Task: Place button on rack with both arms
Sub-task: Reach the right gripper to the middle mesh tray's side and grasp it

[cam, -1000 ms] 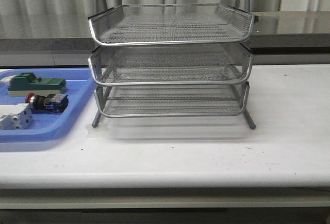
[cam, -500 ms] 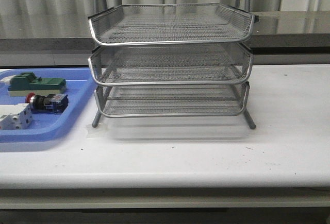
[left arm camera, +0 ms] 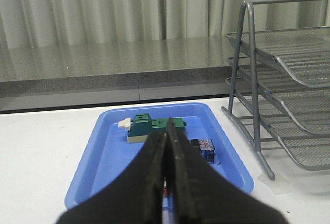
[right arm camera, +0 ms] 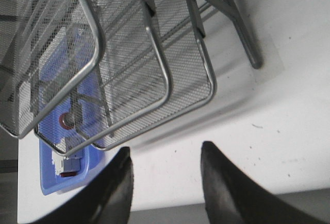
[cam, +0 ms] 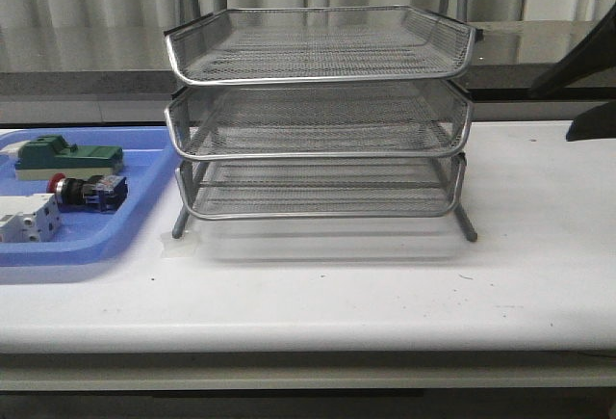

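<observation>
The button (cam: 89, 191) lies on its side in the blue tray (cam: 96, 246), left of the rack (cam: 318, 154), red cap pointing left. In the left wrist view its black body and blue rear block (left arm camera: 204, 149) show beside my fingers; the cap is hidden behind them. My left gripper (left arm camera: 166, 137) is shut and empty, in front of the tray. The rack's frame (left arm camera: 251, 80) stands beside it. My right gripper (right arm camera: 166, 149) is open and empty above the table to the right of the rack (right arm camera: 154, 80). A dark part of the right arm (cam: 589, 72) shows at the front view's right edge.
The tray also holds a green block (cam: 67, 157) (left arm camera: 154, 127) behind the button and a white-grey block (cam: 27, 219) in front of it. A grey counter ledge (cam: 539, 48) runs behind the table. The tray's corner (right arm camera: 49, 183) shows under the rack's mesh.
The right arm has come into the front view at the right edge; it was out of sight before. The rack, tray and button have not moved.
</observation>
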`<action>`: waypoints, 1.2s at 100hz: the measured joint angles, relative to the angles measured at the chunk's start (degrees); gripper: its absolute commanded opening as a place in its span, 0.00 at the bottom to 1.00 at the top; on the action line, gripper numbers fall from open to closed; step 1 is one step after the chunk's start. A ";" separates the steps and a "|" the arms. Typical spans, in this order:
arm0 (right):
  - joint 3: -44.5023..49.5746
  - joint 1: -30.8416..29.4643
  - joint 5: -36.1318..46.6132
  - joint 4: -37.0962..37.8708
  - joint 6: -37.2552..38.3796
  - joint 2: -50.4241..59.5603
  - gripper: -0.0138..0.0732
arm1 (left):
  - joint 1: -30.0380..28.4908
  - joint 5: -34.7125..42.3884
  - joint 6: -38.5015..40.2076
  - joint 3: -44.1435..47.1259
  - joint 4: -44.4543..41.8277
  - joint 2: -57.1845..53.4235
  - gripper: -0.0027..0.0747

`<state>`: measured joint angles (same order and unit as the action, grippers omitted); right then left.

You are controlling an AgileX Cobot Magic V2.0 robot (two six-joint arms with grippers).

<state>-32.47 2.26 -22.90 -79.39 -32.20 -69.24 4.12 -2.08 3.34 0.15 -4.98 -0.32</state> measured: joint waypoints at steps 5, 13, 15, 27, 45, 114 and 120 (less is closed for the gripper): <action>-0.70 0.00 -0.21 -4.95 -5.10 -2.30 0.55 | 0.00 0.00 0.00 0.00 0.00 0.00 0.01; -1.84 0.00 -1.22 -12.44 -12.96 -6.46 0.55 | 0.00 0.00 0.00 0.00 0.00 0.00 0.01; -2.18 0.00 -1.49 -13.54 -14.69 -7.51 0.55 | 0.00 0.00 0.00 0.00 0.00 0.00 0.01; -4.11 0.00 -2.97 -20.80 -21.24 -13.31 0.55 | 0.00 0.00 0.00 0.00 0.00 0.00 0.01; -7.53 0.00 -6.31 -23.35 -24.24 -21.05 0.55 | 0.00 0.00 0.00 0.00 0.00 0.00 0.01; -13.49 0.09 -10.51 -23.40 -26.65 -28.77 0.16 | 0.00 0.00 0.00 0.00 0.00 0.00 0.01; -13.69 0.09 -10.51 -23.00 -27.02 -28.77 0.13 | 0.00 0.00 0.00 0.00 0.00 0.00 0.01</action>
<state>-46.16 2.35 -33.41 -102.39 -59.22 -98.01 4.12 -2.08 3.34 0.15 -4.98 -0.32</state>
